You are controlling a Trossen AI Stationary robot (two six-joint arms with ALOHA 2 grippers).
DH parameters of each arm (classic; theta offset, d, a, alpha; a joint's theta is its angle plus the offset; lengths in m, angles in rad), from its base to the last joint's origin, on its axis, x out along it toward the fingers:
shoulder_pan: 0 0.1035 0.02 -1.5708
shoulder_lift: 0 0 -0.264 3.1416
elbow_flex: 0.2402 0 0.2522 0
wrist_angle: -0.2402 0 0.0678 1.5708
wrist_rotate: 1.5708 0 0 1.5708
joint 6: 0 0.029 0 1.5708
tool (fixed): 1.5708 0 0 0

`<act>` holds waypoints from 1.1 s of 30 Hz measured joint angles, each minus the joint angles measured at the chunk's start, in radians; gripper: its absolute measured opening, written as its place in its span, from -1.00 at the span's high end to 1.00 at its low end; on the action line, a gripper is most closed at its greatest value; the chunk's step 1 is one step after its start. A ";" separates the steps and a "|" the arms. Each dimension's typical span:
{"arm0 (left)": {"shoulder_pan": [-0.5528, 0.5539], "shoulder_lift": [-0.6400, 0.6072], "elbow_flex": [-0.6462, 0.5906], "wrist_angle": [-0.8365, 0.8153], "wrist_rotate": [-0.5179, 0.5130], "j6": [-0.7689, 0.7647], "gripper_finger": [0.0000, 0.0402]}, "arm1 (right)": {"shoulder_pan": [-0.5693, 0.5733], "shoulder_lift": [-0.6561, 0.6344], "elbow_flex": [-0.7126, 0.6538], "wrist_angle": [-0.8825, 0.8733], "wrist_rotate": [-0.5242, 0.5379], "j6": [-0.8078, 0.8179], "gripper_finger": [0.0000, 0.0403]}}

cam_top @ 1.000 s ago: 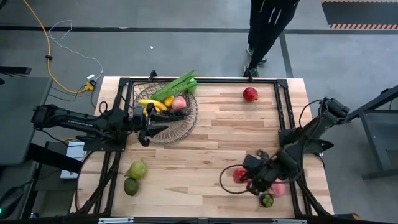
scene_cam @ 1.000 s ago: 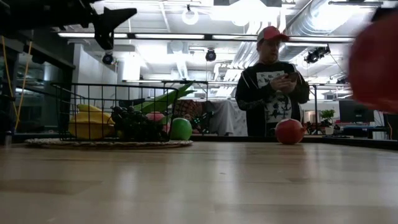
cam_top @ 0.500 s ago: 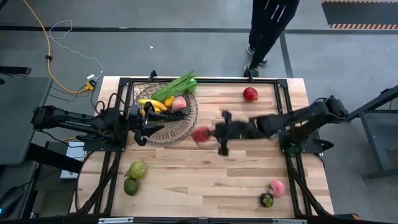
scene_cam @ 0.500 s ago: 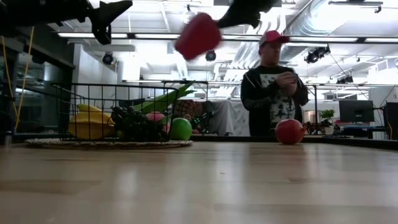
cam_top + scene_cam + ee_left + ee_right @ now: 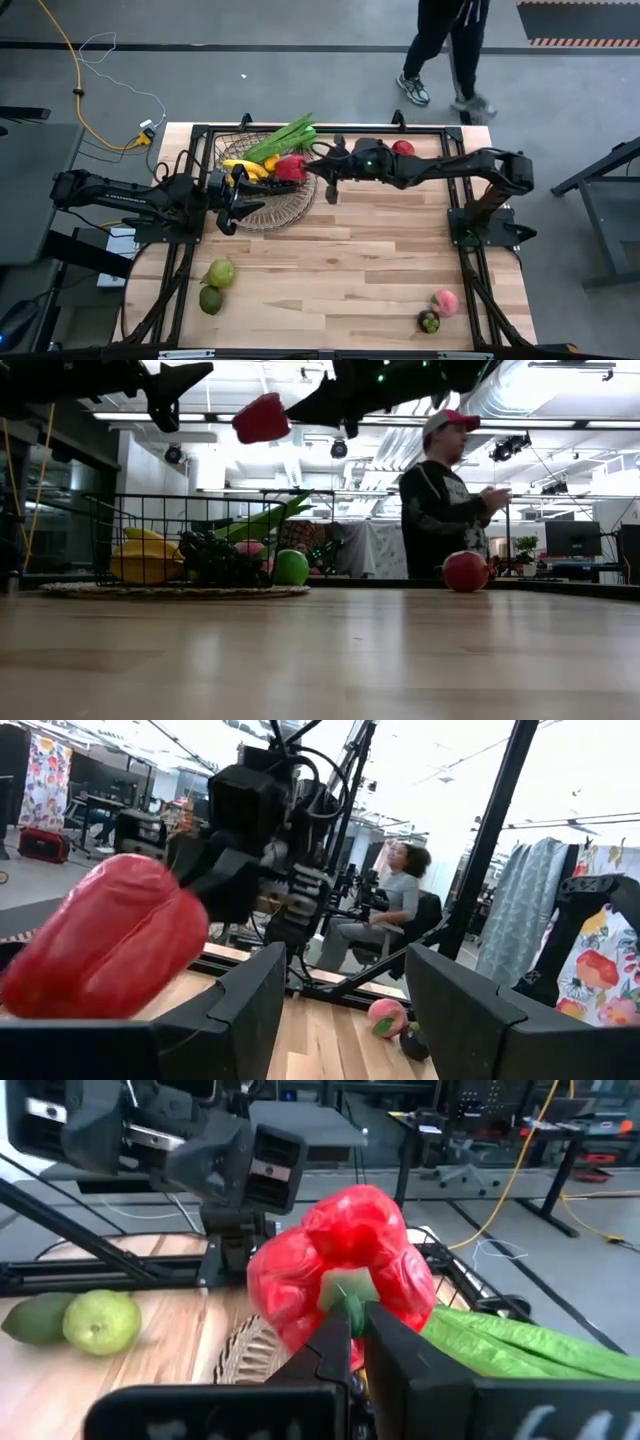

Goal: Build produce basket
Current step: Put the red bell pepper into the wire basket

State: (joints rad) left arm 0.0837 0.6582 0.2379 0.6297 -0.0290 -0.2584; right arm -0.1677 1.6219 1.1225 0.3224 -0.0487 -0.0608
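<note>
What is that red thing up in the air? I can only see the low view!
Observer: A red toy pepper. The right gripper is shut on its green stem.
Operator: Is it over the basket?
Observer: Yes. From above, it hangs over the basket, on the side nearer the table's middle.
Operator: Where's the other arm?
Observer: The left gripper waits at the basket's opposite edge, fingers apart and holding nothing.
Operator: Is any fruit left?
Observer: Yes. Two green fruits lie near the table's front left corner, and a pink one with a dark one at the front right.
</note>
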 joint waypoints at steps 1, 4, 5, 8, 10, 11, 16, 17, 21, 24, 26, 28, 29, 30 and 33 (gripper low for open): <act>0.000 0.000 0.000 0.000 -0.002 0.000 0.03 | -0.004 0.008 0.000 0.002 -0.008 0.000 0.99; 0.000 0.000 0.000 0.000 -0.003 0.000 0.03 | -0.009 0.016 0.000 0.004 -0.013 0.000 0.99; 0.000 0.000 0.000 -0.001 -0.004 0.001 0.03 | -0.009 0.016 0.000 0.002 -0.013 0.000 0.99; 0.000 0.000 0.000 -0.005 -0.006 0.023 0.03 | -0.004 -0.005 0.000 -0.032 -0.019 -0.004 0.99; 0.000 0.000 0.000 -0.006 -0.008 0.034 0.03 | 0.006 -0.034 0.000 -0.077 -0.021 -0.021 0.99; 0.000 0.000 0.000 -0.010 -0.008 0.034 0.03 | 0.014 -0.052 0.000 -0.110 -0.023 -0.028 0.99; 0.000 0.000 0.000 -0.013 -0.009 0.034 0.03 | 0.062 -0.144 -0.030 -0.240 -0.023 -0.049 0.99; 0.000 0.000 0.000 -0.013 -0.008 0.034 0.03 | 0.069 -0.169 -0.065 -0.224 -0.023 -0.048 0.99; 0.000 0.000 0.000 -0.012 -0.009 0.035 0.03 | 0.086 -0.276 -0.278 -0.027 -0.012 0.009 0.99; 0.000 0.001 0.000 -0.004 -0.035 0.059 0.03 | 0.092 -0.346 -0.439 0.194 -0.020 0.067 0.99; 0.000 0.002 0.000 -0.004 -0.072 0.079 0.03 | 0.098 -0.371 -0.519 0.326 -0.032 0.084 0.99; 0.000 0.010 0.000 -0.005 -0.106 0.090 0.03 | 0.104 -0.382 -0.577 0.421 -0.039 0.089 0.99; 0.000 0.015 0.000 -0.006 -0.117 0.095 0.03 | 0.106 -0.384 -0.595 0.457 -0.042 0.089 0.99; 0.001 0.020 0.000 -0.006 -0.121 0.099 0.03 | 0.110 -0.388 -0.612 0.481 -0.042 0.088 0.99; 0.001 0.039 0.000 -0.005 -0.121 0.106 0.03 | 0.124 -0.388 -0.630 0.492 -0.040 0.087 0.98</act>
State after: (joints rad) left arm 0.0845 0.6968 0.2379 0.6247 -0.1498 -0.1528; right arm -0.0436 1.2335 0.4927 0.8142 -0.0891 0.0257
